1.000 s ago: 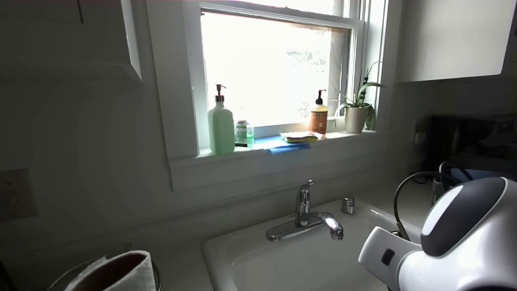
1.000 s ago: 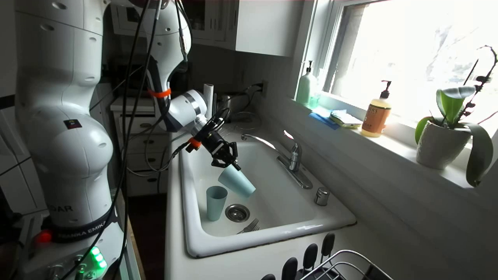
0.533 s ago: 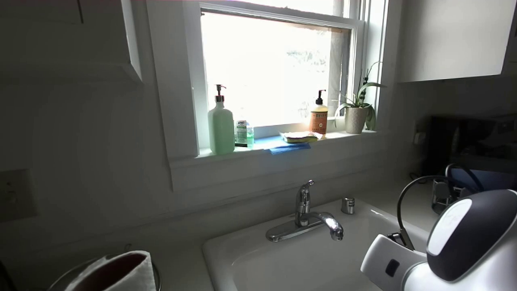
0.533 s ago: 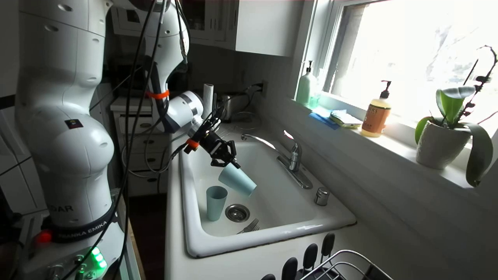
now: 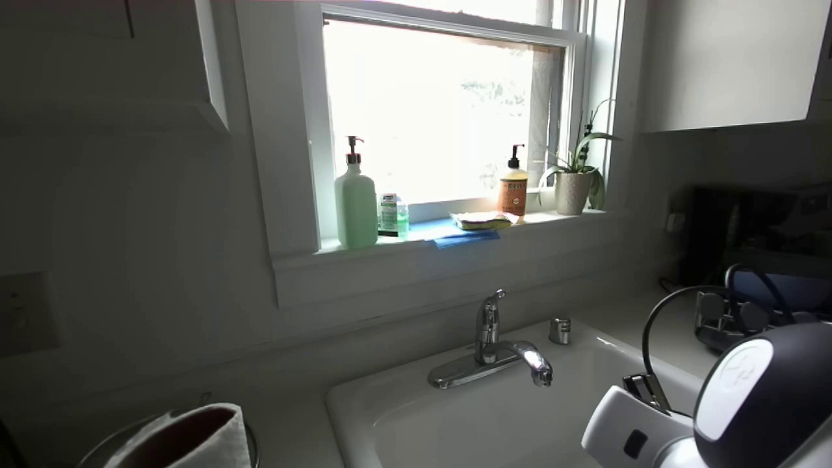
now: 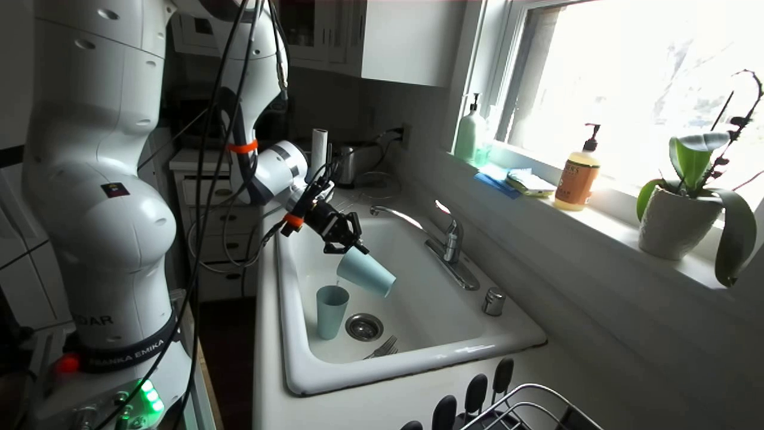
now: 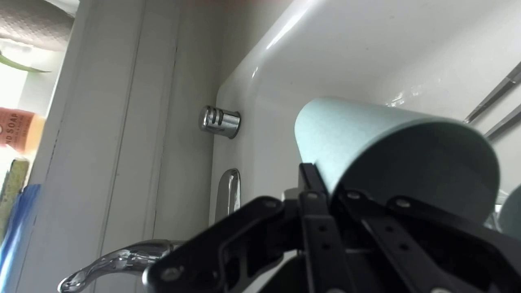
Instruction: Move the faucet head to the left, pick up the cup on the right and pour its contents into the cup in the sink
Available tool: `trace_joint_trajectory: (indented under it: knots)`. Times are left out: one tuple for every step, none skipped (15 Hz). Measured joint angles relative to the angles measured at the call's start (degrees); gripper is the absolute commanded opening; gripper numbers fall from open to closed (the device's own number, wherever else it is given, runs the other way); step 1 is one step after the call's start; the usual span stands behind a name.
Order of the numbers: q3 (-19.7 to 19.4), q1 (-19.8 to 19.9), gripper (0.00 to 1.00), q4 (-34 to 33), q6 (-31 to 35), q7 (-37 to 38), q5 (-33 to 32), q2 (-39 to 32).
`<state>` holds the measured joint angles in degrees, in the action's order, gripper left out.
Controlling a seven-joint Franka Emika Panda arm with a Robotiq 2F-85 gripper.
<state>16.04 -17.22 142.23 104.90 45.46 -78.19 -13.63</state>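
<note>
My gripper (image 6: pixel 360 246) is shut on the rim of a pale blue cup (image 6: pixel 367 273) and holds it above the sink, tilted far over. In the wrist view the fingertips (image 7: pixel 330 191) pinch the wall of this held cup (image 7: pixel 333 134), and its inside is dark. A matching cup (image 6: pixel 332 316) stands upright in the sink, just below the held cup's mouth. Its edge shows at the right of the wrist view (image 7: pixel 512 215). A faint streak of liquid falls between the two cups. The chrome faucet (image 6: pixel 406 216) has its spout turned away from the cups; it also shows in an exterior view (image 5: pixel 520 354).
The white sink (image 6: pixel 418 361) has a drain (image 6: pixel 364 327) and forks (image 6: pixel 383 347) at its bottom. A metal cap (image 6: pixel 493 301) stands on its rim. A wire rack (image 6: pixel 531 406) is at the front. Soap bottles (image 6: pixel 577 176) and a plant pot (image 6: pixel 677 221) line the sill.
The held cup has tipped further toward horizontal, its base rising, and a faint streak now shows below its mouth. In an exterior view the arm's wrist has moved down and right.
</note>
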Motion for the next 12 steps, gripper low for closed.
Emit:
trace_joint_trajectory:
  knots:
    - [0.08,-0.18,0.01,-0.01,-0.38,0.13,-0.09,-0.07]
    - [0.21,-0.29,0.01,-0.03,-0.73,0.23,-0.19,-0.17]
    - [0.38,-0.33,0.01,-0.04,-1.05,0.28,-0.28,-0.26]
    - [0.51,-0.36,0.01,-0.04,-1.31,0.3,-0.35,-0.34]
    - [0.59,-0.38,0.01,-0.04,-1.58,0.3,-0.44,-0.42]
    - [0.65,-0.39,0.01,-0.04,-1.8,0.3,-0.55,-0.49]
    - [0.7,-0.39,0.01,-0.04,-2.02,0.3,-0.7,-0.54]
    - [0.72,-0.39,0.01,-0.04,-2.27,0.3,-0.92,-0.6]
    - [0.72,-0.39,0.01,-0.04,-2.5,0.3,-1.12,-0.66]
    - [0.73,-0.39,0.01,-0.04,-2.77,0.3,-1.28,-0.71]
    - [0.74,-0.39,0.01,-0.04,-3.08,0.3,-1.4,-0.75]
    - [0.75,-0.39,0.01,-0.04,-3.4,0.3,-1.44,-0.76]
